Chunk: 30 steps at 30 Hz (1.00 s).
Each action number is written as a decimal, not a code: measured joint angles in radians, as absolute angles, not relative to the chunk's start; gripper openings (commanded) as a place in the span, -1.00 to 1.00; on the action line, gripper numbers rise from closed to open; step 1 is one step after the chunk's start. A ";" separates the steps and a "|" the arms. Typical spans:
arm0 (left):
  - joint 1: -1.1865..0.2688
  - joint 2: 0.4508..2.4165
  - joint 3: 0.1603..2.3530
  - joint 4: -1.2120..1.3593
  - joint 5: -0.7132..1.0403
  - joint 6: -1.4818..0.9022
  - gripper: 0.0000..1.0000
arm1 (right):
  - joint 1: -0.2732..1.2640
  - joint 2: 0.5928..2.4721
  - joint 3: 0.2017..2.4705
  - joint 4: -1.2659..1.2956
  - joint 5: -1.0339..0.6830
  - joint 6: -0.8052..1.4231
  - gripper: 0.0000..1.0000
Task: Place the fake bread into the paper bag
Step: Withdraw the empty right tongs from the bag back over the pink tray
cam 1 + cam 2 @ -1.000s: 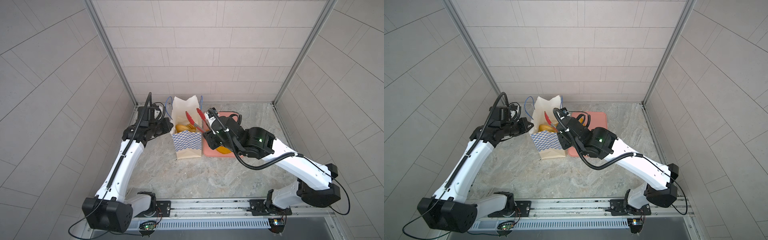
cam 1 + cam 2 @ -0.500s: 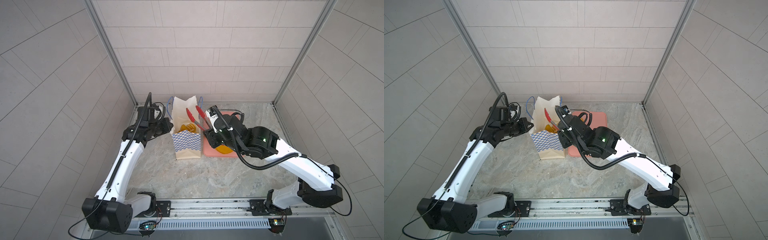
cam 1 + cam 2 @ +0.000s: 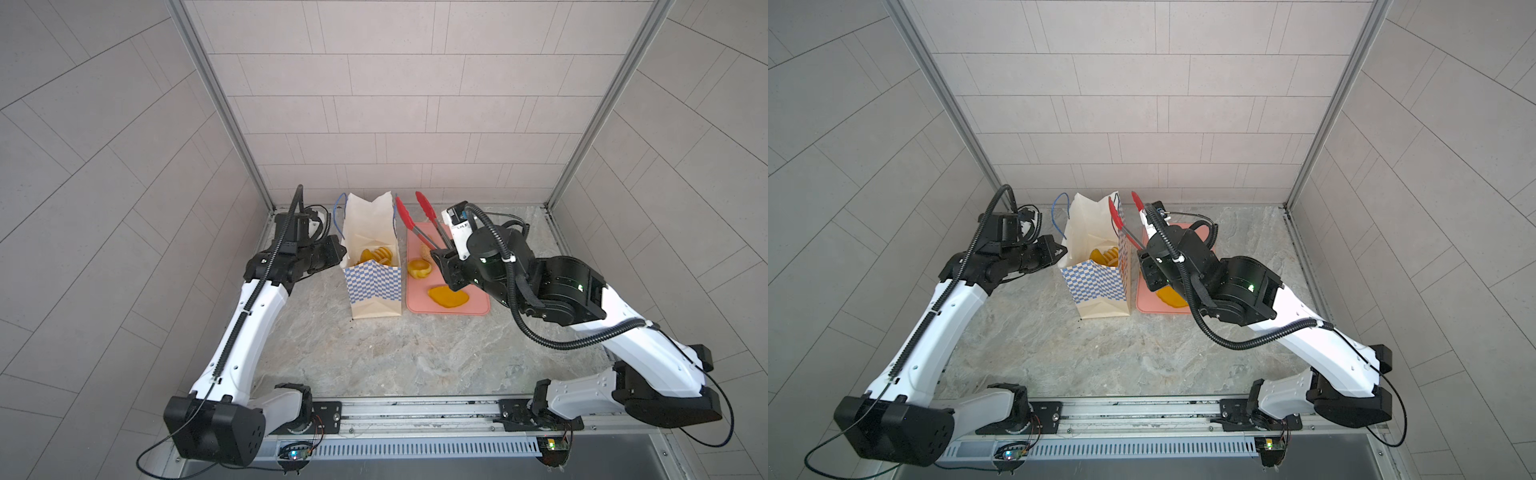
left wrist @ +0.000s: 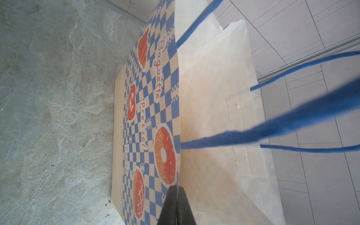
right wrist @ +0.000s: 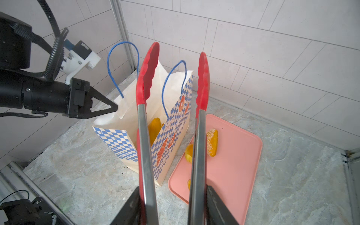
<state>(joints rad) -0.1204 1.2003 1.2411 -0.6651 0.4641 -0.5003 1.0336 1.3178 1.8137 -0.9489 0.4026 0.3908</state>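
Note:
The paper bag [image 3: 374,286] [image 3: 1096,286] [image 4: 152,109] [image 5: 120,144] stands upright and open, with fake bread [image 3: 376,255] [image 3: 1105,254] [image 5: 154,126] lying inside it. My left gripper [image 3: 343,249] [image 3: 1064,250] [image 4: 177,188] [image 5: 115,106] is shut on the bag's left rim. My right gripper [image 3: 445,268] [image 3: 1148,270] [image 5: 173,191] is shut on the red tongs [image 3: 409,224] [image 3: 1117,216] [image 5: 147,78]. Their tips stand apart and empty, raised just right of the bag. A sesame bun [image 3: 424,249] [image 5: 212,143], a round piece [image 3: 419,268] [image 5: 189,153] and a flat piece [image 3: 448,297] lie on the tray.
The flat pink tray [image 3: 478,307] [image 3: 1146,303] [image 5: 233,165] lies right beside the bag on the marble floor. Tiled walls close the back and both sides. The bag's blue cord handles [image 4: 292,120] [image 5: 122,58] stick up above its rim.
My right gripper has carried the tongs rightward, off the bag's mouth and over the tray's back end. The left gripper has kept its hold on the bag's rim.

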 measured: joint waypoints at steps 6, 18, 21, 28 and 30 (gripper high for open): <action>-0.120 1.200 1.241 -0.666 0.464 -0.500 -1.00 | 0.927 1.276 1.807 -0.958 0.405 0.373 -0.01; -0.120 1.200 1.241 -0.668 0.464 -0.500 -1.00 | 0.712 1.278 1.765 -0.978 0.268 0.366 -0.01; -0.120 1.200 1.241 -0.669 0.464 -0.500 -1.00 | 0.673 1.299 1.757 -0.978 0.233 0.366 -0.01; -0.120 1.200 1.241 -0.669 0.464 -0.500 -1.00 | 0.613 1.363 1.721 -0.977 0.158 0.357 -0.01; -0.120 1.200 1.241 -0.669 0.464 -0.500 -1.00 | 0.599 1.376 1.711 -0.976 0.142 0.355 0.00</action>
